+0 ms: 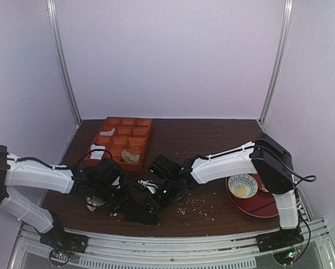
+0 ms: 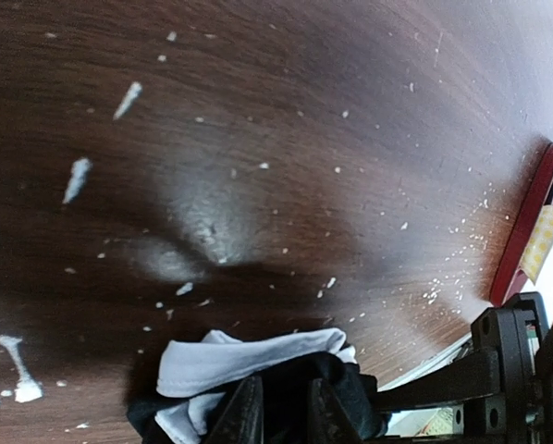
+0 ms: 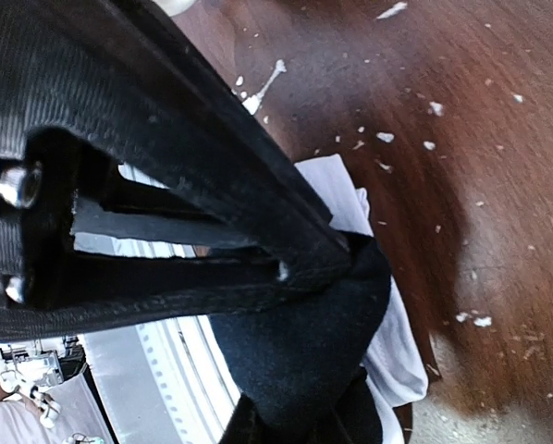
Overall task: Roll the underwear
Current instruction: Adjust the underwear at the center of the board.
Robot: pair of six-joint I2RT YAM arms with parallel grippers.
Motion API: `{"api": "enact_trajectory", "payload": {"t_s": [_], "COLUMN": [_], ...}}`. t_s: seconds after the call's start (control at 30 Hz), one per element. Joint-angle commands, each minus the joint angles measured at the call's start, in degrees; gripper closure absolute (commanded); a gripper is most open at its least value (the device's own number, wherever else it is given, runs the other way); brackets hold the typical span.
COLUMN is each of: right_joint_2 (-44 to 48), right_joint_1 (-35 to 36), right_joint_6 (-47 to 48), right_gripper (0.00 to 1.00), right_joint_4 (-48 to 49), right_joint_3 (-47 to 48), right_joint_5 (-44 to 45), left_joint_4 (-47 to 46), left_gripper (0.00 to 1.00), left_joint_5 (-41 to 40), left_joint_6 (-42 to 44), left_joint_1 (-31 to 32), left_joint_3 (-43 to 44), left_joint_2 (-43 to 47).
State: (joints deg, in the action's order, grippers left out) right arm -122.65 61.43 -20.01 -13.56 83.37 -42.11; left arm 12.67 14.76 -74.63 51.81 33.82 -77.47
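One piece of black underwear (image 1: 140, 214) with white lining lies bunched near the table's front edge, between the two arms. In the left wrist view the underwear (image 2: 258, 365) is a crumpled lump, white lining uppermost. My left gripper (image 2: 278, 388) has black cloth filling the narrow gap between its fingers. In the top view the left gripper (image 1: 121, 203) comes at the lump from the left and the right gripper (image 1: 157, 197) from the right. In the right wrist view my right gripper's fingertips stand a little apart at the black cloth of the underwear (image 3: 304, 342).
An orange compartment tray (image 1: 140, 147) stands at the back left, holding a beige lump (image 1: 131, 157) and a white cloth (image 1: 107, 133). A red plate (image 1: 263, 208) with a patterned bowl (image 1: 242, 186) sits at the right. White crumbs (image 1: 192, 204) dot the wooden table.
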Motion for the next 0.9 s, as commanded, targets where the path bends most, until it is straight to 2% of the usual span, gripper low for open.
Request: {"api": "enact_trajectory", "payload": {"t_s": [0.0,0.1,0.17,0.33,0.47,0.7,0.8,0.87], "right_joint_2": [-4.62,-5.77,-6.22,-6.18,-6.24,-6.4,-5.95,-5.61], "right_joint_1": [1.28,1.29,1.24,1.19,1.12,0.55,-0.05,-0.24], "right_joint_6": [0.32,0.79,0.89,0.44,0.18,-0.85,-1.87,-2.45], "right_gripper": [1.0,1.0,1.0,1.0,1.0,1.0,1.0,1.0], "right_joint_4": [-5.3,-7.03,-7.67,-7.62,-8.04,-7.4,-6.62,-5.84], "right_joint_3": [-0.66,0.42,0.89,1.62,2.39,2.08,1.23,0.93], "right_joint_5": [2.22,2.54,2.69,3.78,4.78,4.78,5.34,5.5], "left_joint_4": [1.65,9.74,11.73,9.12,8.16,12.56,17.83,19.12], "left_gripper": [0.74,0.72,0.75,0.76,0.82,0.85,0.84,0.78], "left_joint_5": [-2.57,-6.03,-6.78,-2.95,-0.72,-2.72,-3.42,-2.55], "left_joint_6": [0.81,3.31,4.85,4.4,4.06,2.74,1.07,-0.9], "left_joint_1": [0.22,0.15,0.13,0.23,0.51,0.57,0.64,0.68], "left_joint_3": [0.79,4.45,6.15,5.77,4.99,3.35,3.19,1.83], "left_joint_2": [3.37,7.18,8.65,8.51,6.47,10.52,13.8,16.07]}}
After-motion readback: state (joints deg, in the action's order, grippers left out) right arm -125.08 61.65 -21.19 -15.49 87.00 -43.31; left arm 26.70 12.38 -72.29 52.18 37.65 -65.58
